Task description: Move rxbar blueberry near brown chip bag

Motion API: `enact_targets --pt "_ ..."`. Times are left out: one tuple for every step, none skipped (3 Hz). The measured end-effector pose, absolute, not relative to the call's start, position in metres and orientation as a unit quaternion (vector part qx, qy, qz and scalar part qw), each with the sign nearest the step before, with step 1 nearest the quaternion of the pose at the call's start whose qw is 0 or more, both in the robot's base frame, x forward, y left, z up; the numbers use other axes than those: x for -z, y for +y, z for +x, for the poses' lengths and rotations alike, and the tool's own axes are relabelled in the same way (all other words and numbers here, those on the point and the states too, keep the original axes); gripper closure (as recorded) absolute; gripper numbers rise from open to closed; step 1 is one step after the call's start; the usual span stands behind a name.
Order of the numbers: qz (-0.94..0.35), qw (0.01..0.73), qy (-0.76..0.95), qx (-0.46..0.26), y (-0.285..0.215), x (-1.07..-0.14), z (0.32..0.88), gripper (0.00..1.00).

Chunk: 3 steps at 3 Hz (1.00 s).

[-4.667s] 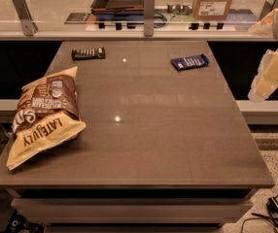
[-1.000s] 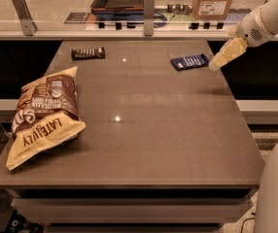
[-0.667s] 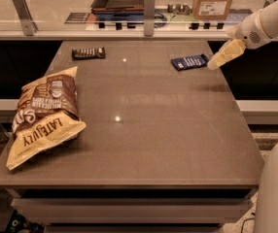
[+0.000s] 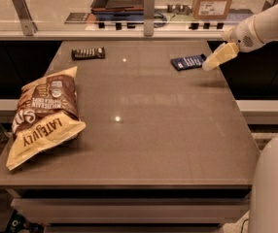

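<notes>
The rxbar blueberry (image 4: 188,62) is a small dark-blue bar lying flat near the far right of the table. The brown chip bag (image 4: 43,113), printed "LATE JULY", lies at the left front of the table. My gripper (image 4: 211,63) comes in from the right on a pale arm and hangs low just right of the blue bar, its tip close beside the bar's right end. Nothing is held.
A dark brown bar (image 4: 88,53) lies at the far left of the table (image 4: 153,130). Behind the table runs a counter with a rail, metal posts (image 4: 148,13), a tray and a cardboard box (image 4: 213,1). The robot's pale body (image 4: 275,188) fills the lower right corner.
Over the frames the arm swung in from the right edge toward the blue bar and lowered to its right end. In the last second it moved only slightly. The bar and bag have not moved.
</notes>
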<state>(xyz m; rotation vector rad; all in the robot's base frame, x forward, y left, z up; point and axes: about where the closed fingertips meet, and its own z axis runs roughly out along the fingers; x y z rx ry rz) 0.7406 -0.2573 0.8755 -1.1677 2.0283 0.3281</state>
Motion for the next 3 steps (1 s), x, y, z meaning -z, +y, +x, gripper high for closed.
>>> enact_targets --pt "-0.467 0.369 0.791 -0.142 -0.246 -0.867 0.745 0.0" --pt "-0.477 0.353 0.79 -0.153 -0.236 -0.86 0.746 0.0" --pt "-0.483 0.342 0.79 -0.159 -0.231 -0.855 0.746 0.0"
